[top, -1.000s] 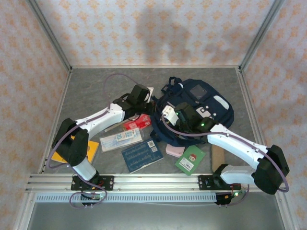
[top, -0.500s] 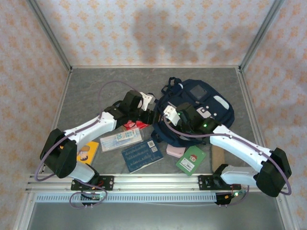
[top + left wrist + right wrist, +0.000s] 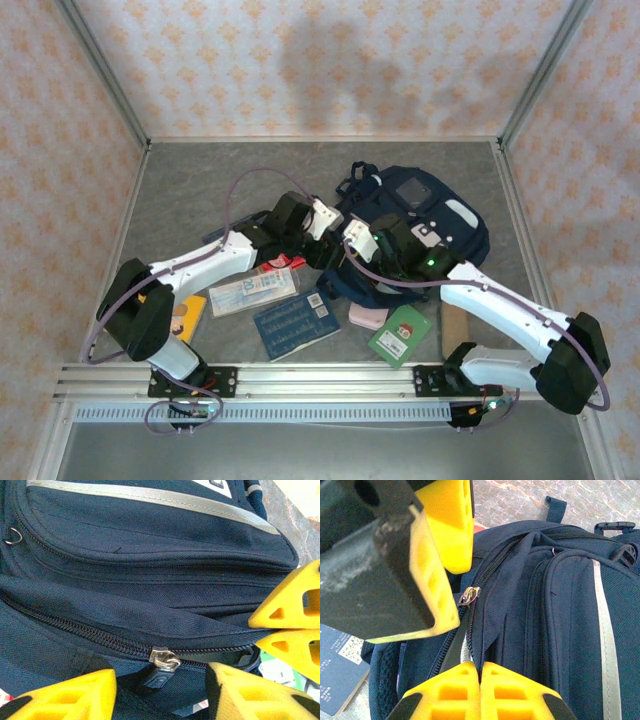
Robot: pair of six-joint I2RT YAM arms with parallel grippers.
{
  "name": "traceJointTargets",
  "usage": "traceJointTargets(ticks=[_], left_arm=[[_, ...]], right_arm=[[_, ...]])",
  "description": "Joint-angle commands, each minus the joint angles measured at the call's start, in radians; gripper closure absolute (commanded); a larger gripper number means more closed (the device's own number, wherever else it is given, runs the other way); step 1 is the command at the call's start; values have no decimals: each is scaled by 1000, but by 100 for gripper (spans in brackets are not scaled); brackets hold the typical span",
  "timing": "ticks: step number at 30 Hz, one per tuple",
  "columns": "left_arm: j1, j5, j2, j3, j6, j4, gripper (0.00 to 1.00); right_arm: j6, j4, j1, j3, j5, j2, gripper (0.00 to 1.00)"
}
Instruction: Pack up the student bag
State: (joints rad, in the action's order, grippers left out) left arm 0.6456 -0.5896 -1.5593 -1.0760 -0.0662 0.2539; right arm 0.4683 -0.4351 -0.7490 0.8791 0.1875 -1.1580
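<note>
Navy student bag lies flat on grey table, right of centre | left gripper: 2 fingers spread, 1 each side of the silver zip slider (not touching it) | right gripper: fingers pressed together, pinching a fabric fold of the bag beside the zip

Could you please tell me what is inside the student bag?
Nothing inside the student bag shows: its navy fabric and zip cover the contents. The zip slider lies just ahead of the open left gripper.
</note>
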Motion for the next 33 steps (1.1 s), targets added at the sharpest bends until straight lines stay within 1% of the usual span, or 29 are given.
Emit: traceJointTargets(ticks=[1,5,7,9,11,12,14,16,22,25,30,33], left_arm=[[19,61,-25,-28,55,39,47],[48,121,-56,-55,63,35,47],[65,182,-71,-74,67,41,51],[72,227,-77,-76,65,26,60],[74,305,-76,-73,57,15,78],[74,323,-72,-68,58,6,84],[74,358,-63,-60,61,-1,93],[72,360,-54,-55,65,-6,99],[66,327,-22,-33,55,-30,100],[58,335,-10,-32,53,-21,100],[6,299,17,-24,20,-42,100],[-11,280,21,-35,31,-32,100]], right_arm=[[-21,16,7,51,15,37,100],[-38,27,7,53,30,43,100],[-47,30,7,55,38,43,100],[-54,33,7,57,43,44,100],[-56,32,7,57,43,45,100],[-57,30,7,55,42,47,100],[-56,26,7,54,41,52,100],[-57,21,7,49,39,58,100],[-53,10,7,23,21,69,100],[-52,7,7,16,18,75,100],[-44,-6,7,8,26,83,100],[-36,-11,7,0,23,89,100]])
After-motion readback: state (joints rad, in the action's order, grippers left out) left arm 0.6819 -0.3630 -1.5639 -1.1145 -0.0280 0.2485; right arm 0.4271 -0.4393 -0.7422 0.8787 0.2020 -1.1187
